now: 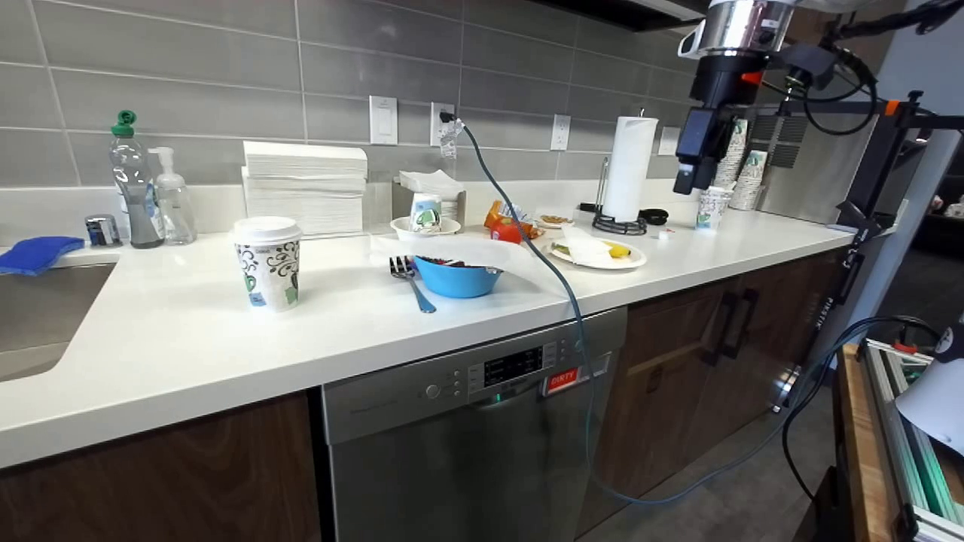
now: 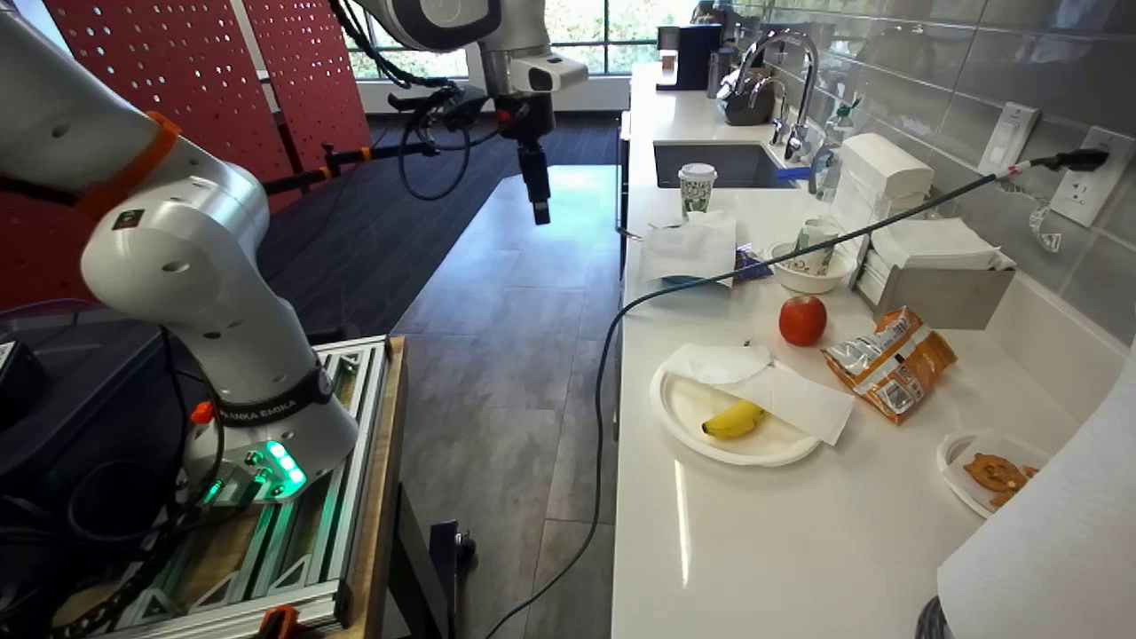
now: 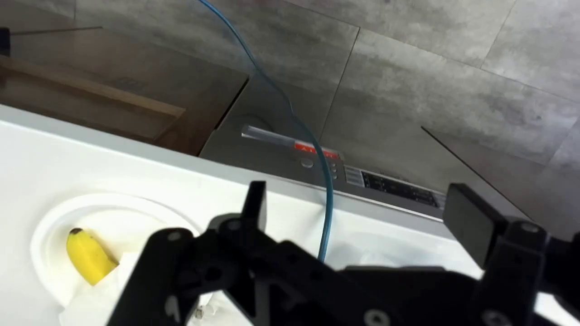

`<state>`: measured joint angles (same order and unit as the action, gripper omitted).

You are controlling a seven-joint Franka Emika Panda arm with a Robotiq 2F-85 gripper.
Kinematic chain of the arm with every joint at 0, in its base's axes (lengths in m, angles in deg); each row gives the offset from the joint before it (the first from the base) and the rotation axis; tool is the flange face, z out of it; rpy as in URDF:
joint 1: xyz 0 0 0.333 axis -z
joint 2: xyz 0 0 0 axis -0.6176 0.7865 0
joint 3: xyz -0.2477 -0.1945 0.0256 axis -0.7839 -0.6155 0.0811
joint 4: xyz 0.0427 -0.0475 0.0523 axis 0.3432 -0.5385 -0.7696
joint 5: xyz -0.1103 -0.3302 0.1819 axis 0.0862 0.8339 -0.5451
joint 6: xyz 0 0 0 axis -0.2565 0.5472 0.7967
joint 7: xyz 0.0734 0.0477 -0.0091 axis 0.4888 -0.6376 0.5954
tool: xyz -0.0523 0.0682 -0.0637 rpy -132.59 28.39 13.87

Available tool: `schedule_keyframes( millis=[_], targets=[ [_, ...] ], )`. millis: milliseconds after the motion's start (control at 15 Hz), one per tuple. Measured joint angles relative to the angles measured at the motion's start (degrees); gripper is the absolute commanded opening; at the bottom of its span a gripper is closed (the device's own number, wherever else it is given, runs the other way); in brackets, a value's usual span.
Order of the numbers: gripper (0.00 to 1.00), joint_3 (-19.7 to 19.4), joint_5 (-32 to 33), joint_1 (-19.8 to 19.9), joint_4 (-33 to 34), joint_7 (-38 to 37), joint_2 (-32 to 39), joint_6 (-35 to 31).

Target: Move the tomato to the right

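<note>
The tomato (image 2: 802, 320) is a round, glossy red fruit standing on the white counter (image 2: 710, 550). It sits between the plate with the yellow food and the white bowl with a cup, beside an orange snack bag. It also shows in an exterior view (image 1: 505, 230), partly behind the cable. In the wrist view the tomato does not show. My gripper (image 3: 362, 210) is open, with its fingers wide apart and nothing held between them. In both exterior views the gripper (image 1: 694, 181) (image 2: 541, 213) hangs high in the air, well away from the tomato.
A blue-green cable (image 2: 852, 232) hangs from the wall outlet across the counter to the floor. A plate (image 2: 688, 439) holds a yellow banana piece (image 2: 735, 419) and napkins. The orange bag (image 2: 896, 364), white bowl (image 2: 803, 281), blue bowl (image 1: 456, 279), lidded cup (image 1: 269, 263) and paper-towel roll (image 1: 629, 169) stand around.
</note>
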<state>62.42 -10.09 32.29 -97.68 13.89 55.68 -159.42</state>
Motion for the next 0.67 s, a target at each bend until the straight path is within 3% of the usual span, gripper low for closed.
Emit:
schedule_keyframes(
  millis=[333, 667],
  targets=[
    [1.00, -9.0, -0.2, 1.1, 6.7, 15.7, 6.7, -4.7],
    [1.00, -13.1, 0.3, 1.5, 10.1, 27.4, 11.4, -11.8]
  ],
)
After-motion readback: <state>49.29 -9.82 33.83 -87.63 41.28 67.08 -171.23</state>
